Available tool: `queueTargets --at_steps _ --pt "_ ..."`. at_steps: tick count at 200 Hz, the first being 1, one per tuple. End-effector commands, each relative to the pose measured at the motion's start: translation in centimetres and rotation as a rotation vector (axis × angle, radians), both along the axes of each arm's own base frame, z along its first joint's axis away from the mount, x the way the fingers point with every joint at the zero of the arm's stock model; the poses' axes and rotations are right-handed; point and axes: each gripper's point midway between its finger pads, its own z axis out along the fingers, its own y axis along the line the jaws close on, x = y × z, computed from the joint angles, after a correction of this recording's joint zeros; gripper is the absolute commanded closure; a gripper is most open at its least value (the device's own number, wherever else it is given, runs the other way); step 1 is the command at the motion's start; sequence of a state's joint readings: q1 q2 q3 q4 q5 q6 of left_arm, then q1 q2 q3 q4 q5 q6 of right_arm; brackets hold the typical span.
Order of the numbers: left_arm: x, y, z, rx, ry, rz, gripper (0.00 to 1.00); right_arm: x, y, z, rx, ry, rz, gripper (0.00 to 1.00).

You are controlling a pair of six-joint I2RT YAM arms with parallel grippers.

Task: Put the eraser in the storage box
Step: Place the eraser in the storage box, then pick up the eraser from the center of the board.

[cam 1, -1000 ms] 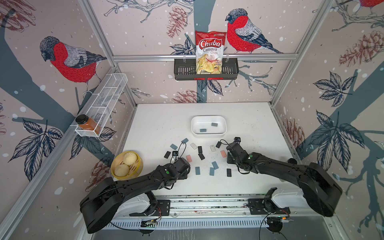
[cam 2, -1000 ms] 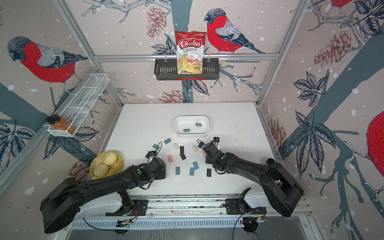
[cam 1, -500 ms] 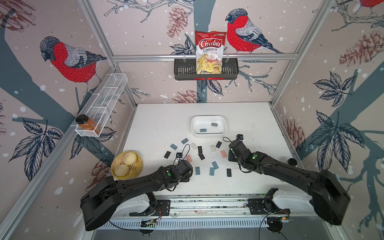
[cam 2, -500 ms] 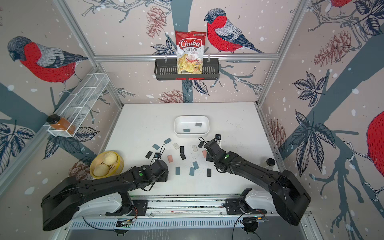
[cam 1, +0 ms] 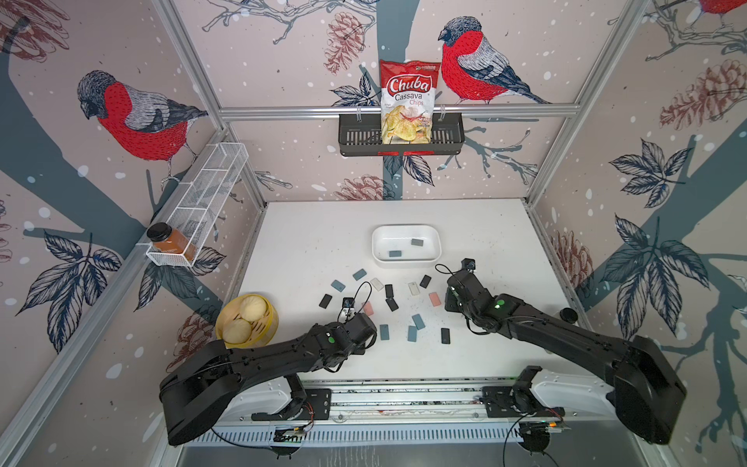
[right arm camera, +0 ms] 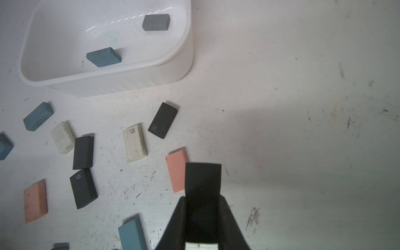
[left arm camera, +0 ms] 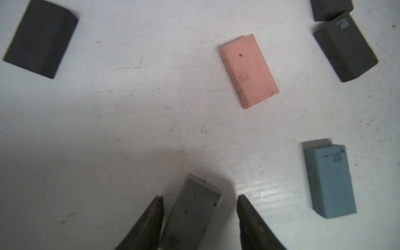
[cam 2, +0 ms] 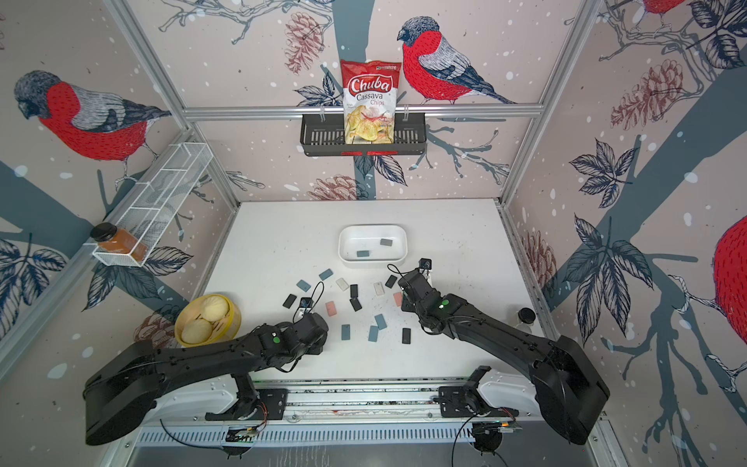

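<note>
Fingertips (left arm camera: 151, 218) of my left gripper (left arm camera: 199, 197) stand apart either side of the grey eraser (left arm camera: 191, 216); my right gripper (right arm camera: 203, 197) clamps the black eraser (right arm camera: 203, 179), near the storage box (right arm camera: 129, 83).

One storage box (cam 1: 406, 263) holding two erasers (cam 1: 395, 254); fourteen loose on the table (cam 1: 493, 250): five blue, five black, two white, two pink; one grey eraser (left arm camera: 190, 218) at the left gripper (left arm camera: 199, 196); one black eraser (right arm camera: 203, 179) in the right gripper (right arm camera: 203, 197); two buns (cam 1: 253, 307); one chips bag (cam 1: 408, 101)
</note>
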State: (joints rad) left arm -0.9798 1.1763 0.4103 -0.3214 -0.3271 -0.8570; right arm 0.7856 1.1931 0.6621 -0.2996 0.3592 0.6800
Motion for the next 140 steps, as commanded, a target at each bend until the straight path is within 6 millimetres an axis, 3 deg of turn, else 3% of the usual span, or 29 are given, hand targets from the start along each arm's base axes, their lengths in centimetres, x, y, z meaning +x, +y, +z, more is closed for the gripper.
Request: queueTargets --at_steps 1,57,105,140 --pt "-2.0 0.7 -1.4 0.021 0.108 -0.009 0.47 0.1 -0.1 0.5 0.002 -0.008 -0.007 0.94" --pt "-3.0 1.3 -1.9 0.029 0.145 -0.007 0.63 0.3 0.1 1.2 -0.002 -0.019 -0.002 0.94" --pt "-3.6 1.3 -2.4 0.025 0.167 -0.008 0.70 1.1 0.8 1.8 -0.001 -0.026 0.010 0.95" --pt "-3.4 1.2 -2.1 0.024 0.160 -0.005 0.73 2.4 2.0 3.3 -0.004 -0.050 0.034 0.96"
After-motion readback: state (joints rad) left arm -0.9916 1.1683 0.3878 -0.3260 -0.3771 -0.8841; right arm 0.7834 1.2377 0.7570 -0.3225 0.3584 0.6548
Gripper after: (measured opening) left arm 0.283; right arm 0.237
